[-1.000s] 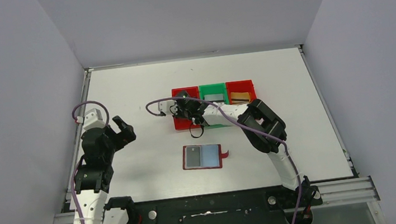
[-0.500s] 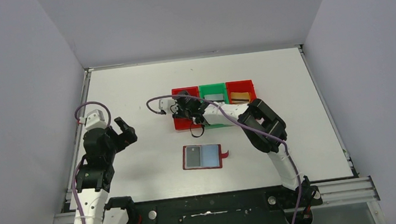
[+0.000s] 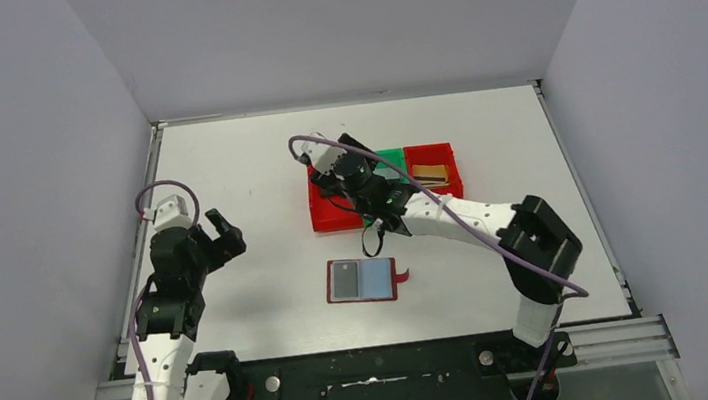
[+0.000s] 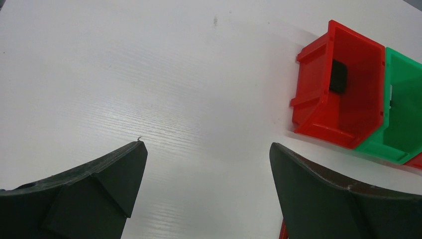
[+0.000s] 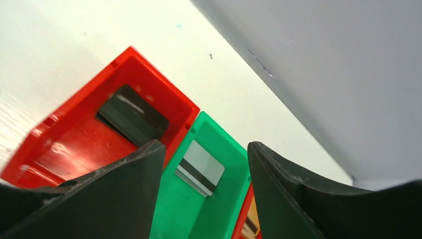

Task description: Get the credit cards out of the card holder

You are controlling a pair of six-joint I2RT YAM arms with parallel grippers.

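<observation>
**Risk findings.** The card holder (image 3: pixel 364 279) lies open and flat on the table (image 3: pixel 225 164), near my bases, with its clasp tab (image 3: pixel 402 276) pointing to my right. Nothing pins it. My left gripper (image 4: pixel 207 147) hangs well apart from it, out to my left.

- In my judgement, a pull on a sleeve by one gripper alone would drag the light booklet across the table rather than free a card.
- One page looks darker than the other. I cannot tell from above whether a card sits in it, so a blind reach could close on bare plastic.
- The black cable (image 3: pixel 371 241) of my right arm loops down just beyond the holder's far edge. It could snag the holder on a sweep toward my bases.
- My right gripper (image 5: pixel 205 147) is close above the bins. A low exit could clip a rim and shift the row.

**Jaw findings.**

- **Right jaws:** parted to a moderate gap, visibly narrower than the left pair's, with nothing between them and touching nothing. Through the gap I see the black card (image 5: pixel 132 119) in the left red bin (image 5: pixel 74 144) and the silver-grey card (image 5: pixel 200 167) in the green bin (image 5: pixel 179 209). The gold card (image 3: pixel 431 175) lies in the right red bin (image 3: pixel 430 148).
- **Left jaws:** spread wide and empty, over bare table.
</observation>
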